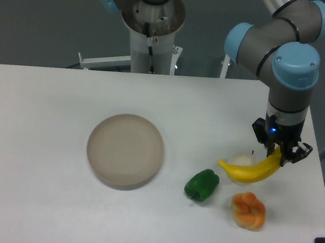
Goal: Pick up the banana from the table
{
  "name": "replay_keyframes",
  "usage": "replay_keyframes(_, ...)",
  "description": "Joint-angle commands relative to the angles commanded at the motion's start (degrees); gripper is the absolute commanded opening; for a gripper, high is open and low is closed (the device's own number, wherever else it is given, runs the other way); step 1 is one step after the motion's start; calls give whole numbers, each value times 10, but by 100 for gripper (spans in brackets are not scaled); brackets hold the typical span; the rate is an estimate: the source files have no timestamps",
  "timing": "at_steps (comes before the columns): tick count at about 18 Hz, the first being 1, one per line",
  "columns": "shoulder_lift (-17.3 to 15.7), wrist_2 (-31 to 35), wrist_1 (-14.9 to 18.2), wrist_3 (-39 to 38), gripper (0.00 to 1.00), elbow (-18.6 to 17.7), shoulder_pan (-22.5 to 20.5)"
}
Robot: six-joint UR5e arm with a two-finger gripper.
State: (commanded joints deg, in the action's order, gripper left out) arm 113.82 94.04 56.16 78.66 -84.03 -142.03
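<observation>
Gripper (278, 154) clamped on the right tip of the banana (250, 169), fingers closed around it. Banana hangs well above the table (42, 143), covering most of a whitish round item (240, 160). Green pepper (201, 184) at its 8 o'clock, orange lump (248, 210) at 6. Beige plate (125, 150) well apart at 9.

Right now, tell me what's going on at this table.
The robot arm's gripper is shut on one end of the banana, which hangs out to the side over a whitish round item that it mostly hides. The banana does not touch the table, but whether it touches that item cannot be told from this view. A green pepper and a lumpy orange item lie just in front, and a round beige plate sits further off, untouched.
</observation>
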Motion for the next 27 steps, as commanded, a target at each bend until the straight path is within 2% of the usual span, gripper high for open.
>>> replay_keyframes(21, 57, 21, 6, -76, 31, 81, 29)
replay_keyframes(27, 62, 23, 5, -76, 31, 82, 33)
